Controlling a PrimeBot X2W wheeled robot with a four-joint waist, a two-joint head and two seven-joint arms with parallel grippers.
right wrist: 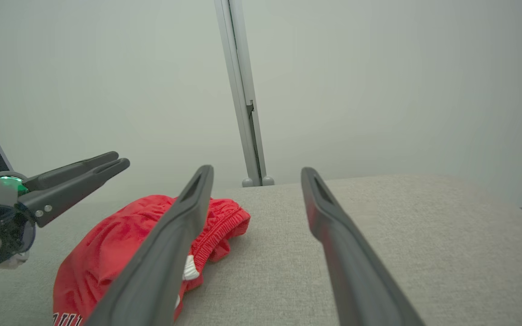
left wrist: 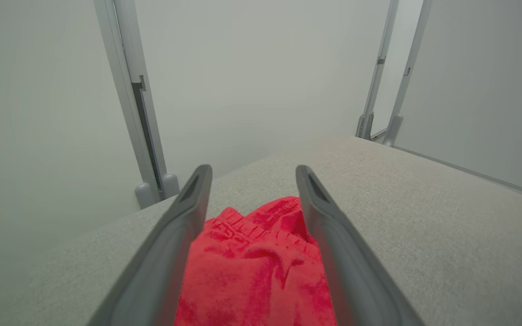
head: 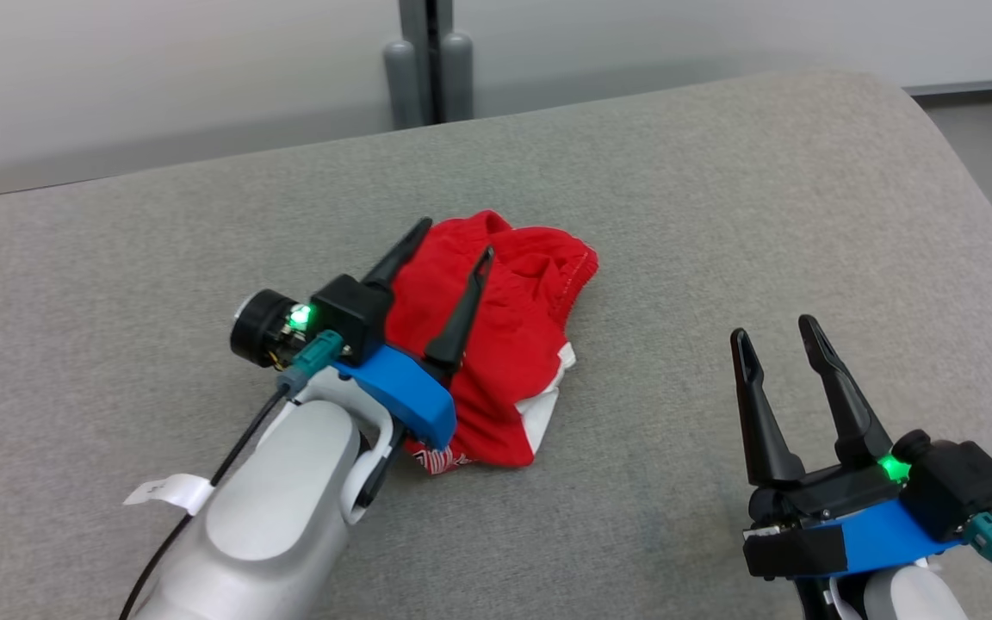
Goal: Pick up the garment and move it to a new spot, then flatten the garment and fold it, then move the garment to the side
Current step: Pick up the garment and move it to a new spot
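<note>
We saw two grippers with smooth dark tapered fingers. Right gripper (head: 773, 328) was nearest, spread and empty. Left gripper (head: 455, 238) was spread over one crumpled red knit garment (head: 513, 344), mid-way across the grey woven cushion (head: 720, 215). Two rounded grey posts (head: 429, 77) stood behind.

A crumpled red garment (head: 505, 344) lies bunched on grey fabric.

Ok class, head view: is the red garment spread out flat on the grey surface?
No, the red shorts lie bunched in a crumpled heap on the grey padded surface.
</note>
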